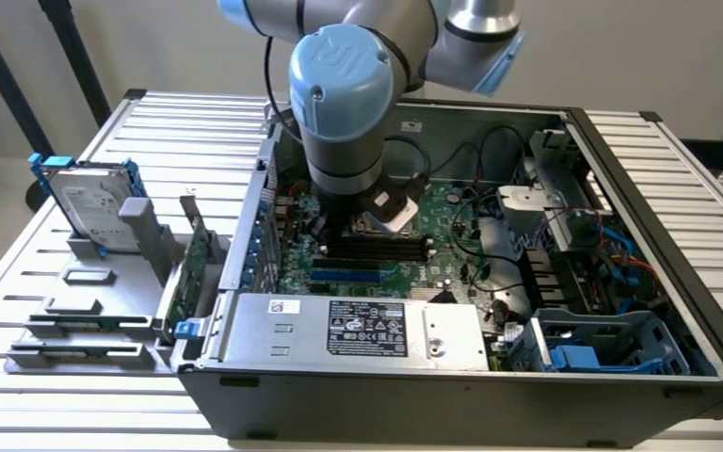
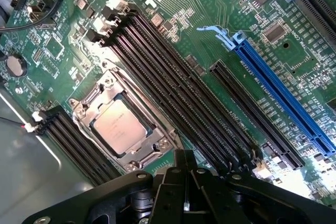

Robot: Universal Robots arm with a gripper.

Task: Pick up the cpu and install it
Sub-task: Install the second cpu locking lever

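the cpu (image 2: pixel 119 127) lies flat in the metal socket frame (image 2: pixel 86 109) on the green motherboard (image 2: pixel 220 3), and we judge it already seated, its plain silvery-grey top facing up and its edges running square with the frame around it. it is a small square with no long axis to speak of, and the top looks smooth and lightly brushed, with faint print that we cannot read. from the wrist view we see the gripper (image 2: pixel 185 182) poised above the board with the chip just beside its tip and apart from it, not under it and not touching it; the relation that matters is that the chip sits off to one side of the tool's centre line, toward the short bank of black slots (image 2: pixel 73 142) rather than toward the long black memory slots (image 2: pixel 178 90). the dark fingers meet at a narrow seam with nothing between them, so we read the tool as clenched and carrying nothing. beyond the memory slots runs the long blue expansion slot (image 2: pixel 283 95), slanting the same way as they do. in the exterior view the gripper (image 1: pixel 380 218) is low inside the open computer case (image 1: pixel 663 188), over the middle of the motherboard (image 1: pixel 443 259), with the arm (image 1: pixel 346 104) rising straight above it. outside the case, on the exterior view's left, a silver hard drive (image 1: pixel 86 202) with blue rails stands upright in a grey holder (image 1: pixel 91 311) on the slatted table (image 1: pixel 23 282), well apart from the work.
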